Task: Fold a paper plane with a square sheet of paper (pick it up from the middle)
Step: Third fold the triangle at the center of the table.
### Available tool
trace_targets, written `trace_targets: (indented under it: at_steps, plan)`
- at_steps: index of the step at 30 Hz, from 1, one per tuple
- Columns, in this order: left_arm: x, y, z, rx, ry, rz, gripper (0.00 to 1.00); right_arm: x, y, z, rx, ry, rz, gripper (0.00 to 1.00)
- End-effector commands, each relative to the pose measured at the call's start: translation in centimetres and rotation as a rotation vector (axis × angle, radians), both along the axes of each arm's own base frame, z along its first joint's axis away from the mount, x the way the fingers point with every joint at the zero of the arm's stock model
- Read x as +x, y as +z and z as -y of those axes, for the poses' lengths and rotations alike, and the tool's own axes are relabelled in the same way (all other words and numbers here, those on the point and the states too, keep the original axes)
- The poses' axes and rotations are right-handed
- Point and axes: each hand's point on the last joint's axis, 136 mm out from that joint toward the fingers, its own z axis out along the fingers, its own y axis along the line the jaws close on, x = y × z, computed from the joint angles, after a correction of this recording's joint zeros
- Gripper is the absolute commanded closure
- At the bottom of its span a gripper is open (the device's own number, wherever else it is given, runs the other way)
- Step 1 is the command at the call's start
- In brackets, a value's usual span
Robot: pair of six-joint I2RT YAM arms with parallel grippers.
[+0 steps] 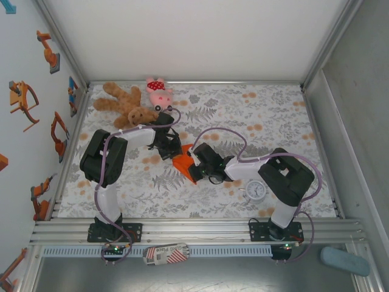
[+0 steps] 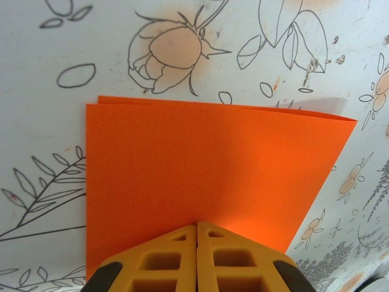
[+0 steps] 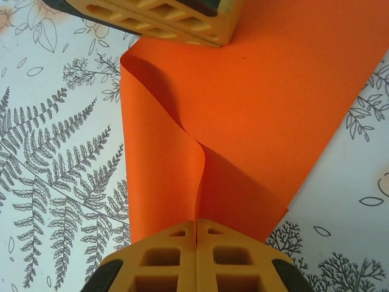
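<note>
At mid-table, on the flowered cloth (image 1: 255,121), the square sheet of paper (image 2: 206,170) lay folded over on itself, its two layers slightly offset at the far edge. Left gripper (image 2: 197,234) was clenched on the sheet's near edge, fingers pressed together. Right gripper (image 3: 196,230) pinched the opposite side, where the top layer buckled into a curl running to its closed fingertips

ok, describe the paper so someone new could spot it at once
On the floral table, look mid-table, between the left gripper and right gripper, both shut on it. The paper is thin, folded and bright orange; the teddy and pig at the back are plush, the clock is round and white.
</note>
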Motion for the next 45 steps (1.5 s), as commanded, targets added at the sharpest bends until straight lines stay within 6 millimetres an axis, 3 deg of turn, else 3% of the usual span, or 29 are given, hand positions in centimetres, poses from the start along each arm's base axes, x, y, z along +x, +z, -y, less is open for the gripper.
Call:
trace_targets:
  at_steps: [1, 22, 28, 33, 37, 40, 45]
  plan:
    - [-1.2, -1.9, -0.7, 0.063, -0.021, -0.054, 0.92, 0.7, -0.1, -0.1, -0.008, -0.030, -0.003, 1.00]
    - [-1.0, -1.4, -0.5, 0.053, -0.022, -0.042, 0.93, 0.6, -1.0, 0.0, -0.030, -0.024, -0.025, 1.00]
    - [0.4, 2.4, -0.2, 0.011, 0.013, 0.043, 0.87, 0.5, -1.2, 0.2, -0.040, -0.033, -0.032, 1.00]
    - [1.1, 5.7, -2.1, -0.008, 0.125, 0.149, 0.79, 0.5, -1.3, 0.3, -0.040, -0.042, -0.034, 1.00]
    - [0.2, 7.2, -3.2, -0.055, 0.209, 0.222, 0.79, 0.5, -1.3, 0.3, -0.036, -0.049, -0.040, 1.00]
    - [-0.9, 8.0, -2.4, -0.144, 0.229, 0.246, 0.79, 0.5, -1.4, 0.3, -0.034, -0.053, -0.043, 1.00]
    - [-3.0, 7.5, -0.2, -0.227, 0.209, 0.225, 0.84, 0.5, -1.5, 0.4, -0.035, -0.058, -0.048, 1.00]
